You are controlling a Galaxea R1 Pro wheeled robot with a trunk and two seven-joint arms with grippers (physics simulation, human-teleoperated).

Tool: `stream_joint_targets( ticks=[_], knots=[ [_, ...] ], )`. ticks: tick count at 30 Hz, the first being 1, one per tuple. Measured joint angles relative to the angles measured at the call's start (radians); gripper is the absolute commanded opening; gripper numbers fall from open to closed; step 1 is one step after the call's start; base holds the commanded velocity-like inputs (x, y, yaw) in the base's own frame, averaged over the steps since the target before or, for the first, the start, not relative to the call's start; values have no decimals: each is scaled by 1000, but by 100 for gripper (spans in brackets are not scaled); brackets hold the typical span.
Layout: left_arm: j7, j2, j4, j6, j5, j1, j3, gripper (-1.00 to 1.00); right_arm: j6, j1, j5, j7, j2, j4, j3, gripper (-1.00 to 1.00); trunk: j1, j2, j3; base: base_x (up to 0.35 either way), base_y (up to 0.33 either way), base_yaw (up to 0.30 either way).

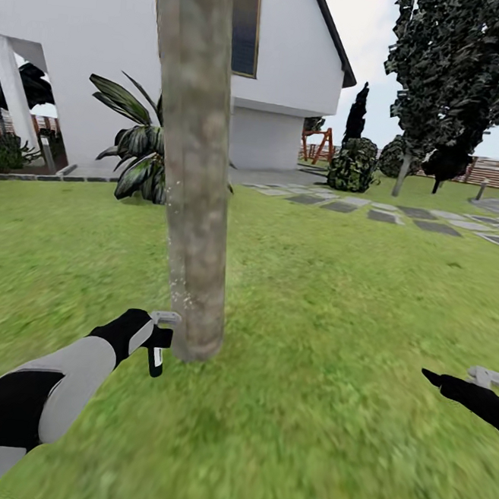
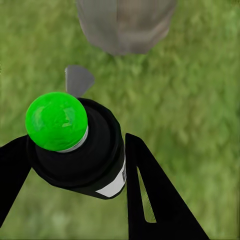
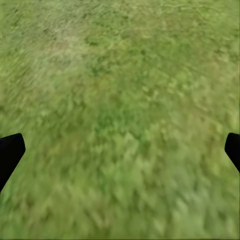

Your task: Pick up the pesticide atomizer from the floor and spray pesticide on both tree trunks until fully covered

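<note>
Both grippers differ: the left gripper [image 2: 75, 165] clamps the pesticide atomizer [image 2: 75, 145] low beside the tree trunk [image 1: 197, 199], apparently to spray its base, while the right gripper [image 3: 120, 150] hangs spread over the lawn [image 3: 120, 75]

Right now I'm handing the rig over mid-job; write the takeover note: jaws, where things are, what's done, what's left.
Left gripper: jaws shut on the pesticide atomizer, green-topped black bottle, held low beside the tree trunk base.
Right gripper: jaws open, holding nothing, over bare lawn.
Done: atomizer is picked up and brought to this trunk; pale specks near the trunk's base may be spray, hard to tell.
Left: cover this trunk fully, higher up too, then find and spray the second tree.
</note>
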Motion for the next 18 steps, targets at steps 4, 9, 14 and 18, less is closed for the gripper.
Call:
stream_joint_targets(
  ticks=[4, 9, 14, 18],
  knots=[
    [0, 0, 0, 0, 0, 0, 0, -100, 0, 0, 0, 0, -1, 0, 0, 100, 0, 0, 0, 137, -313, 252],
    [0, 0, 0, 0, 0, 0, 0, -100, 0, 0, 0, 0, -1, 0, 0, 100, 0, 0, 0, 27, -324, 252],
    [0, 0, 0, 0, 0, 0, 0, -100, 0, 0, 0, 0, -1, 0, 0, 100, 0, 0, 0, 1, -327, 252],
    [0, 0, 0, 0, 0, 0, 0, -100, 0, 0, 0, 0, -1, 0, 0, 100, 0, 0, 0, 0, -327, 252]
  ],
)
